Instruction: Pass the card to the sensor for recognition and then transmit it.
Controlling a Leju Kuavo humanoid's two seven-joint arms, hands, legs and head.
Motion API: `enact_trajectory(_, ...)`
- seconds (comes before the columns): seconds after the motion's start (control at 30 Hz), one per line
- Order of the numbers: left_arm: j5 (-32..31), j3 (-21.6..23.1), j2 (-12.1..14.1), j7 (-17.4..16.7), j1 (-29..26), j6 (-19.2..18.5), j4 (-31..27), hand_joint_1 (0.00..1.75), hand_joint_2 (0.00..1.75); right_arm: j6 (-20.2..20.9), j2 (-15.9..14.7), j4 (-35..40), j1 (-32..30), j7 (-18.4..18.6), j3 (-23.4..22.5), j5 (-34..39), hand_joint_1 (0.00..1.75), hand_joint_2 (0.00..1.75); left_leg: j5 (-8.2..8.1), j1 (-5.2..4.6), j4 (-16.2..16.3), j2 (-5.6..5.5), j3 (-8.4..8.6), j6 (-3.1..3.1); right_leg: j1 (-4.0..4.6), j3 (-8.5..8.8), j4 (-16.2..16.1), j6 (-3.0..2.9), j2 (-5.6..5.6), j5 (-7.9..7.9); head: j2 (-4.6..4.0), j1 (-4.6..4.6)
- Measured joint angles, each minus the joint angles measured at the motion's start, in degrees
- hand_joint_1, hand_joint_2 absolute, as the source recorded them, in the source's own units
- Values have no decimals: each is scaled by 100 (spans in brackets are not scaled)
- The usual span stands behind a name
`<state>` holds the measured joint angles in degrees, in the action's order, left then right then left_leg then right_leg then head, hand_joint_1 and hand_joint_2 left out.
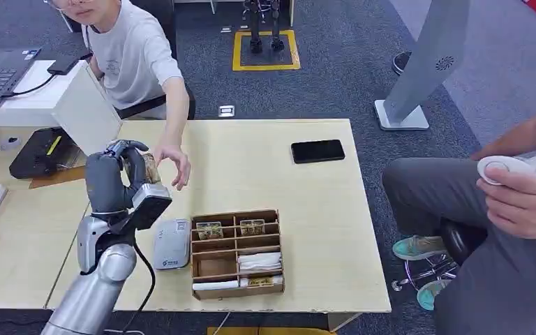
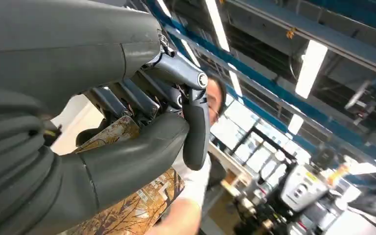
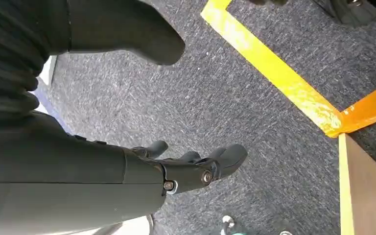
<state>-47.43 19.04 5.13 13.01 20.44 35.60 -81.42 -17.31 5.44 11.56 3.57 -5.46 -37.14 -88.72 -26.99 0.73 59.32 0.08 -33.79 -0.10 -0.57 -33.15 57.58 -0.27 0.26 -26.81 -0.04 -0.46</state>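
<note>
My left hand [image 1: 117,174] is raised over the table's left part and holds a brown patterned card [image 1: 151,169] between thumb and fingers. In the left wrist view the card [image 2: 127,210] lies under the thick thumb [image 2: 132,161]. A person's hand [image 1: 174,165] reaches across the table right beside the card, at or very near its edge. The grey card sensor [image 1: 172,243] lies flat on the table below my hand, left of the box. My right hand [image 3: 191,166] hangs over the carpet with fingers apart, holding nothing.
A brown compartment box [image 1: 237,253] with cards and white items sits at the table's front. A black phone [image 1: 317,151] lies at the back right. A second person sits at the right with a white device [image 1: 502,167]. Yellow floor tape [image 3: 274,68] marks the carpet.
</note>
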Motion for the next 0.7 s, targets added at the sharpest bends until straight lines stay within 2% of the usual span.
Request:
enact_trajectory(0.17, -164, -366, 114, -217, 565, 35, 510, 175, 175, 11, -4, 0, -4, 61, 131, 0, 0, 175, -1, 0, 0, 1, -1, 0, 0, -1, 0, 0, 1, 0, 0, 0)
enact_trajectory(0.33, -313, -608, 265, -289, 937, 144, 938, 175, 175, 37, -9, 0, -7, 57, 260, 0, 0, 175, 0, 0, 0, 2, -1, 0, 0, -2, 0, 0, 3, 0, 0, 0)
enact_trajectory(0.7, -317, -776, 348, -289, 1079, 177, 1216, 175, 175, 68, -9, 0, -10, 44, 391, 0, 0, 175, -1, -1, 0, 1, -2, 0, -1, -2, 0, 0, 2, 0, 0, 0)
